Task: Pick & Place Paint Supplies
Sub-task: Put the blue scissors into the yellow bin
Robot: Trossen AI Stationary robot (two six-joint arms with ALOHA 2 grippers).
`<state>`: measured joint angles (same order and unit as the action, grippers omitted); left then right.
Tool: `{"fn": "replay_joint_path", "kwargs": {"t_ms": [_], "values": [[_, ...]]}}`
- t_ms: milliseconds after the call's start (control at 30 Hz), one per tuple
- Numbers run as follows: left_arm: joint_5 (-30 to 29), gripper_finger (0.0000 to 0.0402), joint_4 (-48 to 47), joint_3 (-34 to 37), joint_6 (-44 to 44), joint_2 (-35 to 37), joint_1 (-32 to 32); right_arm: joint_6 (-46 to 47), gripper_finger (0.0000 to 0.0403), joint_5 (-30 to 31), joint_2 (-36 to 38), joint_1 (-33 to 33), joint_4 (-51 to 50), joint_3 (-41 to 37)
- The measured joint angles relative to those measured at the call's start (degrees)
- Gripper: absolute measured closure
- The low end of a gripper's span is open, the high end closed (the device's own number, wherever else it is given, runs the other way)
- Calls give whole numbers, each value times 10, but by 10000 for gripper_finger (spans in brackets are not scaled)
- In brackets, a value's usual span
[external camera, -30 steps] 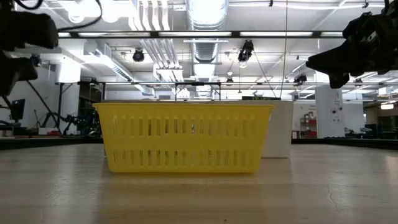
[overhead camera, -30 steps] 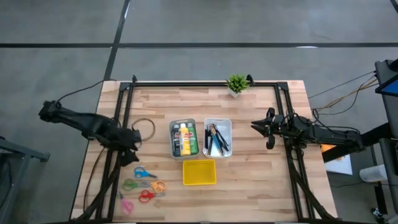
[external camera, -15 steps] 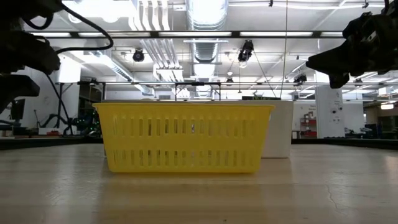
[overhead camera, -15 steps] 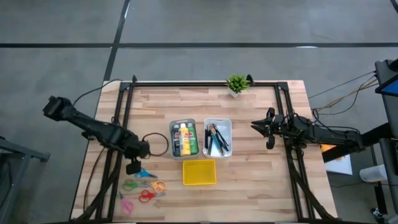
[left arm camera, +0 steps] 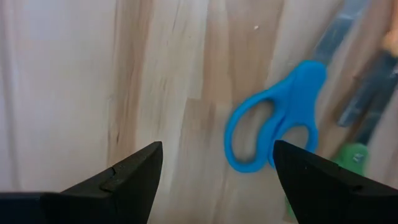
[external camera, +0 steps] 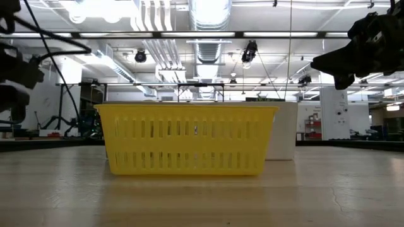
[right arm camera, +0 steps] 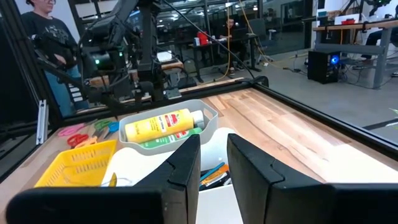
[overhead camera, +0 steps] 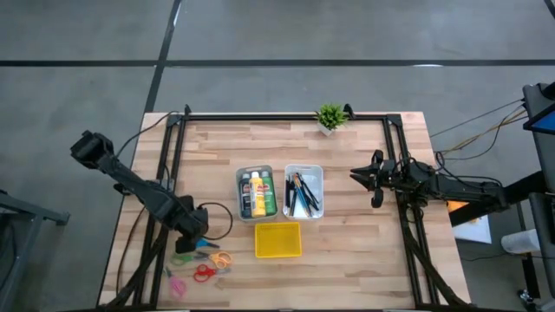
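A: Nearest to us in the low view, the yellow basket [external camera: 189, 139] sits on the wooden table [external camera: 202, 195], empty as far as we can see through its slats. From above we log it at the table's front centre.

B: Noted. Left gripper [overhead camera: 192, 236] next. We find it low over the table's front-left part, just beside the scissors. Its wrist view shows both fingers [left arm camera: 118, 177] spread wide with bare wood between them, nothing held. Blue-handled scissors [left arm camera: 280, 121] lie just ahead of the fingertips, not touching.

A: More scissors [overhead camera: 201, 260] in green, orange, red and pink lie in a cluster there. Farther back, we log the paint supplies in two bins side by side at the table's centre. The grey bin [overhead camera: 240, 192] holds three paint bottles [overhead camera: 258, 195]: dark, yellow, green. The white bin [overhead camera: 316, 178] holds the brushes and pencils [overhead camera: 301, 195].

B: Right gripper [overhead camera: 360, 178] hangs above the table's right side, well apart from the white bin. We see its fingers [right arm camera: 186, 165] standing a narrow gap apart, gripping nothing.

A: Farthest, a small potted plant [overhead camera: 329, 117] stands at the back edge. Beyond the table, a person [right arm camera: 46, 37] stands in the room.
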<state>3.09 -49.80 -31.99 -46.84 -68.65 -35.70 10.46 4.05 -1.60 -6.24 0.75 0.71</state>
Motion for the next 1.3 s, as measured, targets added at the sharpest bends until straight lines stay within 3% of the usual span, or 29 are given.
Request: {"fn": "replay_joint_path", "kwargs": {"t_ms": [200,467,700,933,1300], "values": [[1,96,58,32,-1,-15,1,0,325,0,0,0,0,0],[-7,106,67,41,24,-10,1,0,325,0,0,0,0,0],[-88,190,62,45,34,-12,1,0,325,0,0,0,0,0],[-89,287,80,59,19,-10,2,0,325,0,1,0,0,0],[-96,375,83,60,20,-11,2,0,325,0,0,0,0,0]]}}
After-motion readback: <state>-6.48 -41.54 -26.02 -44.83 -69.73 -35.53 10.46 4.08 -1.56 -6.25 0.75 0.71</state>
